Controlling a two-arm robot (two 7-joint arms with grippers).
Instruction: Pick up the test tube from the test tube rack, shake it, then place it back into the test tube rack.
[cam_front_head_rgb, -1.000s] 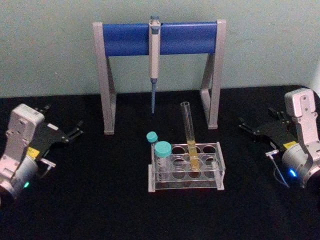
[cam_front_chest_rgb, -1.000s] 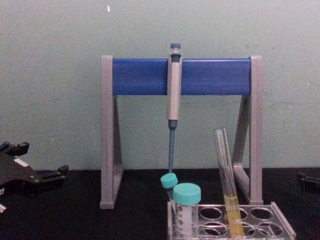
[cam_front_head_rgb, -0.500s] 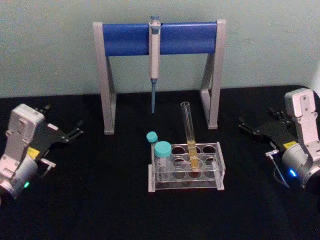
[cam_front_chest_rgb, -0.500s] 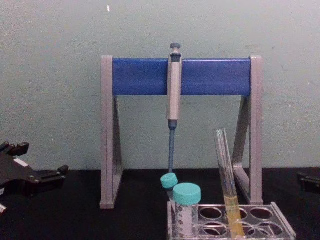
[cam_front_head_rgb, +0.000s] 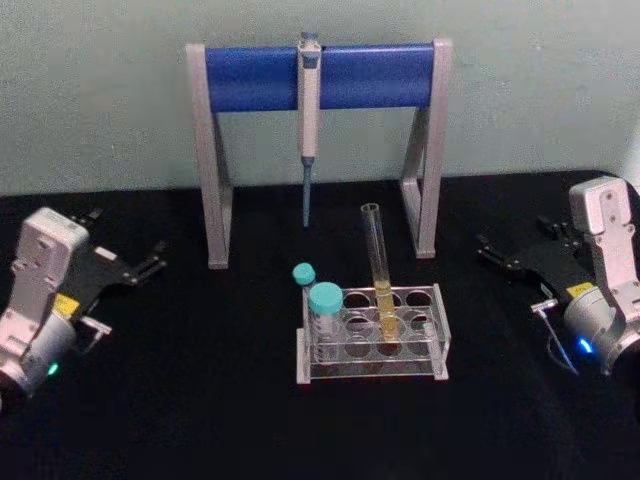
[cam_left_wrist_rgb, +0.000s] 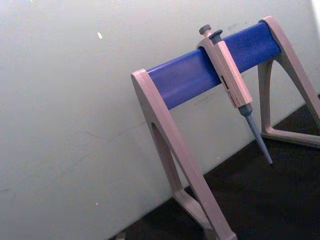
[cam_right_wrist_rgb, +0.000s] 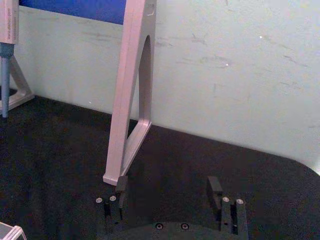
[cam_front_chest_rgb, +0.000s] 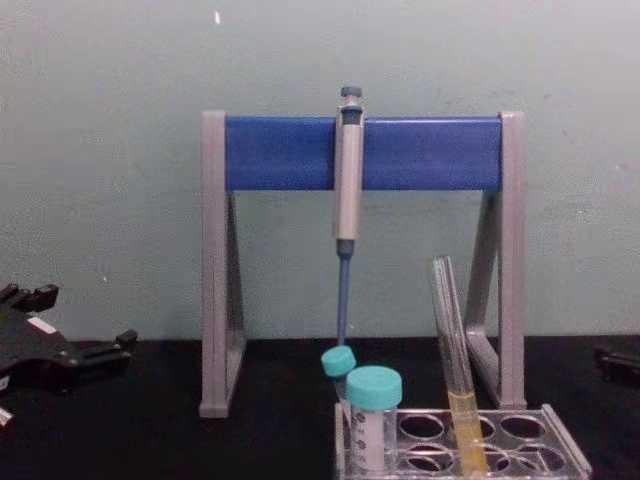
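The test tube (cam_front_head_rgb: 379, 262) is a long clear glass tube with yellow liquid at the bottom. It stands slightly tilted in a middle hole of the clear test tube rack (cam_front_head_rgb: 437, 332) at the centre of the black table, and rises from the rack (cam_front_chest_rgb: 562, 443) as the test tube (cam_front_chest_rgb: 453, 360) in the chest view. My left gripper (cam_front_head_rgb: 128, 236) rests open at the far left, well away from the rack. My right gripper (cam_front_head_rgb: 512, 236) rests open at the far right, its two fingers spread with nothing between them in the right wrist view (cam_right_wrist_rgb: 167, 187).
Two teal-capped tubes (cam_front_head_rgb: 324, 299) stand at the rack's left end. Behind the rack stands a tall grey-and-blue pipette stand (cam_front_head_rgb: 320, 77), with a grey pipette (cam_front_head_rgb: 309, 110) hanging from its bar. A pale wall closes off the back.
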